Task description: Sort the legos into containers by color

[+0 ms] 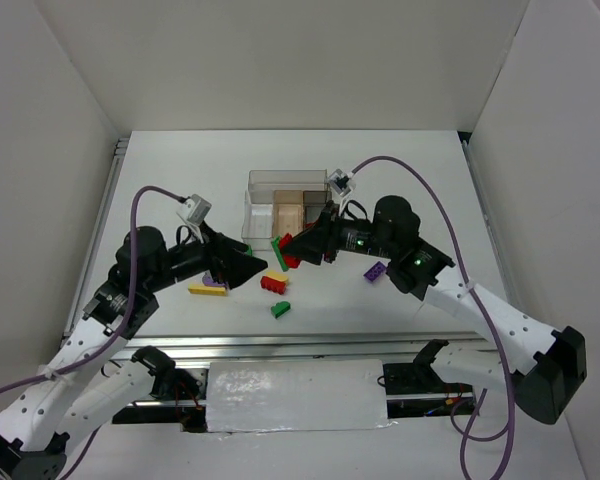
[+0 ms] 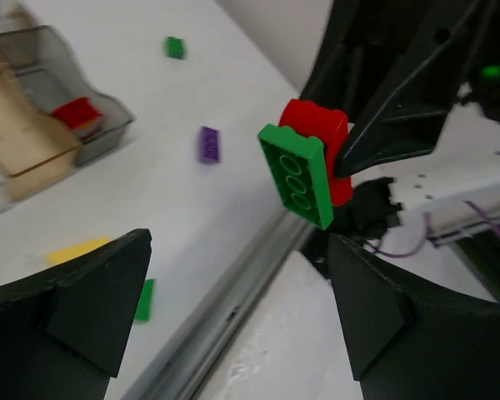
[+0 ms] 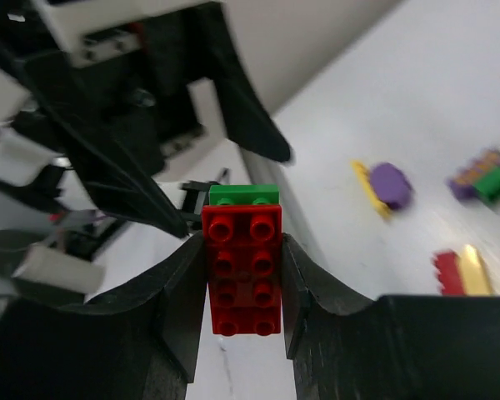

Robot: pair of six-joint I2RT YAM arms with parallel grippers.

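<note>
Right hand (image 3: 242, 246): clamped on the long sides of the red brick (image 3: 242, 287), green brick (image 2: 296, 175) stuck to its back, both held above the bench (image 1: 180, 185)
Left hand (image 2: 237, 250): spread wide, empty, facing the pair
Handling: light, rigid, slick plastic; probably best pinched on the flat sides of the green brick

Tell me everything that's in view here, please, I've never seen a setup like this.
Table: one, white, underneath.
Bins: one cluster, clear, tan and dark-tinted, far middle; one holds a red piece.
Stacked pair: two, red brick on green brick, mid-air between the arms.
Loose legos: at least four, yellow bar, purple brick, red block, green bit, front of table.
Left pincer: one, black, open, empty.
Right pincer: one, black, shut on the stacked pair.
</note>
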